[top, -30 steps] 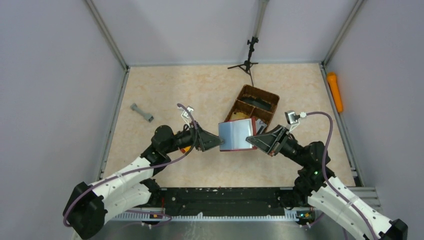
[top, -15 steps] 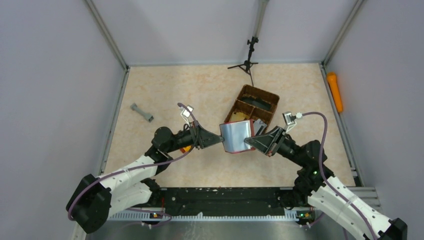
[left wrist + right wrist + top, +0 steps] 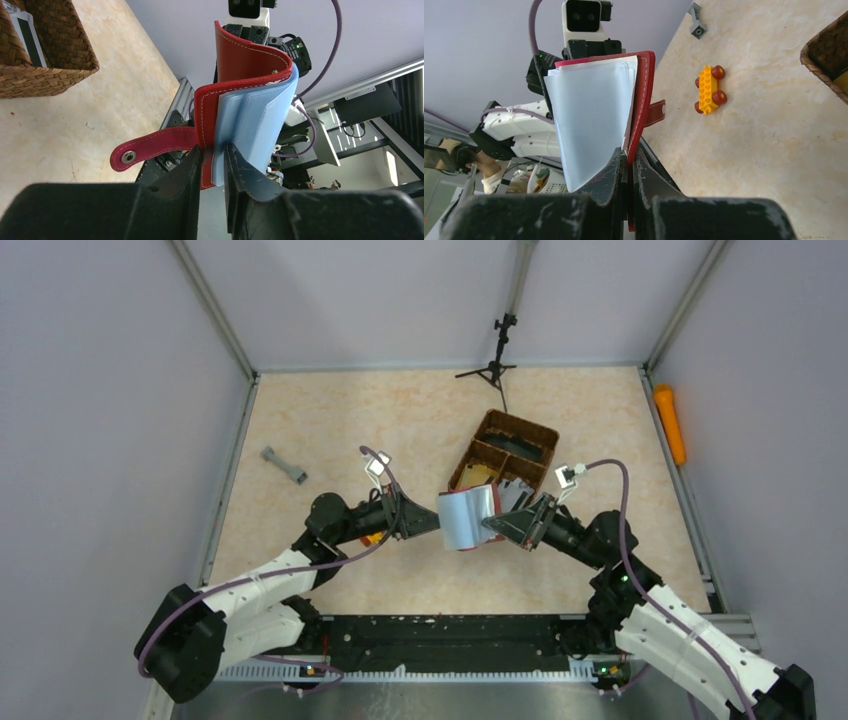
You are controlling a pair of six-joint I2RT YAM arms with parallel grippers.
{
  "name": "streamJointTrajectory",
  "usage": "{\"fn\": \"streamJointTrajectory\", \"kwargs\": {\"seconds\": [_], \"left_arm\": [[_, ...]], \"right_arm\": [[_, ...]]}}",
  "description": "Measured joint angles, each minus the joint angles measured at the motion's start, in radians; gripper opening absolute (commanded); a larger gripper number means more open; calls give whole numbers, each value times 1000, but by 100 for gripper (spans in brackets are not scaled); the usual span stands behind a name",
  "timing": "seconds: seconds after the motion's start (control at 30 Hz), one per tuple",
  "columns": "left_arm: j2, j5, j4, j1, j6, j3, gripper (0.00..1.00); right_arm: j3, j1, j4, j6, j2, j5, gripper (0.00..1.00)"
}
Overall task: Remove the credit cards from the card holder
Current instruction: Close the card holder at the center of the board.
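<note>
The dark red card holder (image 3: 468, 518) hangs in the air between both arms, bowed into a curve with its pale blue lining facing up. My left gripper (image 3: 437, 521) is shut on its left edge, next to the snap tab (image 3: 150, 147); the left wrist view shows red cover (image 3: 240, 65) and blue sleeves pinched between the jaws. My right gripper (image 3: 492, 529) is shut on the right edge of the cover (image 3: 644, 95). No credit card shows in the sleeves; the pale lining hides what is inside.
A brown wicker divided basket (image 3: 520, 440) stands just behind the holder, with flat things inside. An orange toy block (image 3: 709, 90) lies on the table under the left arm. A grey piece (image 3: 283, 465), a small black tripod (image 3: 497, 360) and an orange cylinder (image 3: 670, 425) lie farther off.
The two grippers have moved closer together, the right one leftwards. The holder between them has gone from spread nearly flat to bowed and narrower.
</note>
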Motion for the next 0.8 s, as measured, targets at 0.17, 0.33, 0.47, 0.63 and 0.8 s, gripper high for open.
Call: {"fn": "streamJointTrajectory", "kwargs": {"seconds": [0.17, 0.33, 0.47, 0.63, 0.8], "left_arm": [[14, 19, 17, 0, -17, 0, 28], [14, 23, 32, 0, -19, 0, 27], [-6, 1, -20, 3, -3, 0, 21], [-59, -60, -187, 6, 57, 0, 16], [-28, -64, -285, 7, 82, 0, 12]], "right_arm": [[14, 0, -63, -30, 1, 13, 0], [37, 0, -122, -65, -7, 34, 0], [80, 0, -259, -130, -31, 108, 0], [117, 0, -389, -204, -25, 175, 0], [90, 0, -399, -219, 30, 166, 0]]}}
